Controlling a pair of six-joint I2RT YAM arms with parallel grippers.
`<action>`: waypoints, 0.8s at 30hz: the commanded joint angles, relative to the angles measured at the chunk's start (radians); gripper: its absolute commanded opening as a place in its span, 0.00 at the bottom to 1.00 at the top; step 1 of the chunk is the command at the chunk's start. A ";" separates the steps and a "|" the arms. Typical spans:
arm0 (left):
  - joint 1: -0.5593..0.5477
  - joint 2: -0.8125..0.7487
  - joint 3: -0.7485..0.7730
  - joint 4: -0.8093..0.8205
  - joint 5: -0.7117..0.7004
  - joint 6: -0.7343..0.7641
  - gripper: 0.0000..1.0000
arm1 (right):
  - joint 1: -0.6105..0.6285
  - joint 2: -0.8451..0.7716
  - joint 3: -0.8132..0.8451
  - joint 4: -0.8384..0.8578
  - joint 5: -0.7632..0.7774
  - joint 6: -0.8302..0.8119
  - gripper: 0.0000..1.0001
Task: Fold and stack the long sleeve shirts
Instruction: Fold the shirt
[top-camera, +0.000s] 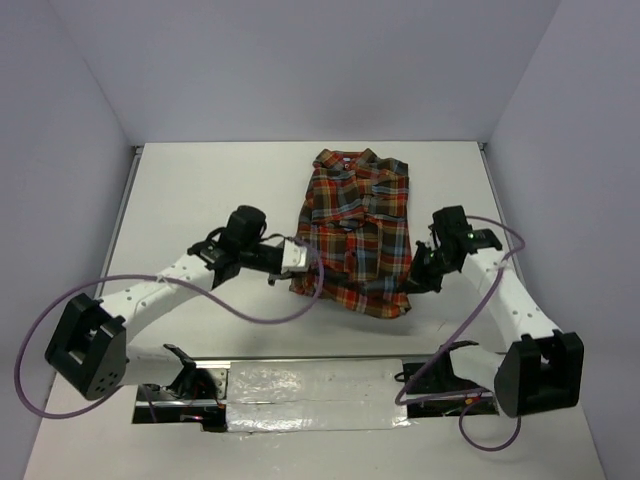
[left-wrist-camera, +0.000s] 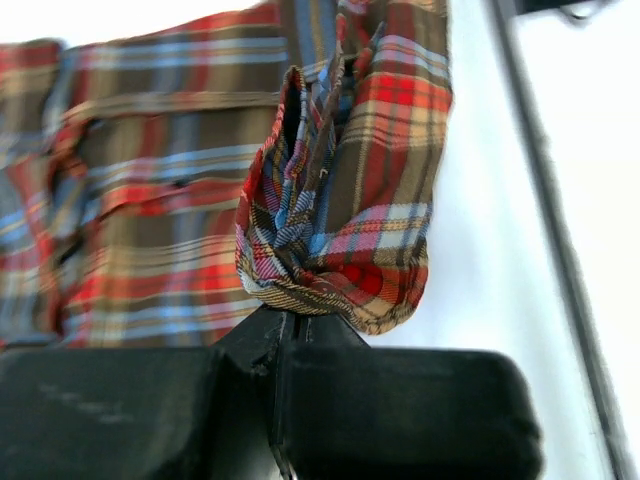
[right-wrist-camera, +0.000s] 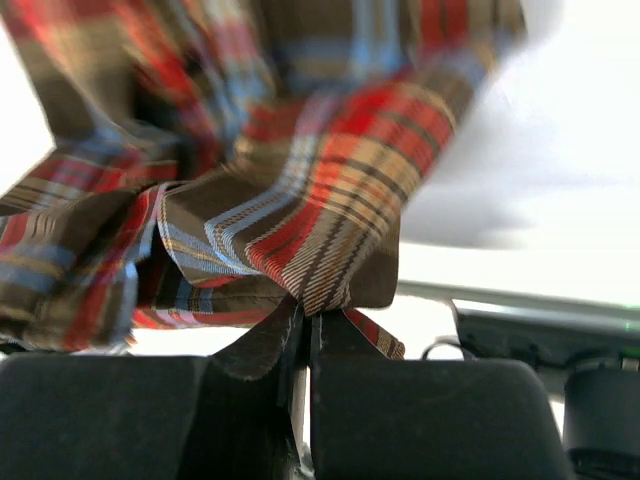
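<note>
A plaid long sleeve shirt in red-orange, brown and light blue lies on the white table, collar at the far end, sides folded in. My left gripper is at the shirt's lower left corner, shut on a bunched fold of plaid cloth that rises from its fingertips. My right gripper is at the lower right corner, shut on the shirt's hem, which drapes over its fingertips. The bottom edge of the shirt looks lifted off the table between the two grippers.
White walls close in the table at the back and both sides. A shiny foil-covered strip runs along the near edge between the arm bases. Purple cables loop from both arms over the table.
</note>
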 joint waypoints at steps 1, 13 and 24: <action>0.077 0.082 0.106 -0.008 0.051 -0.137 0.00 | -0.028 0.105 0.114 0.052 -0.027 -0.078 0.00; 0.164 0.352 0.300 0.314 -0.126 -0.275 0.00 | -0.103 0.551 0.556 0.078 -0.073 -0.168 0.00; 0.206 0.566 0.401 0.469 -0.227 -0.295 0.00 | -0.171 0.786 0.711 0.087 -0.127 -0.180 0.00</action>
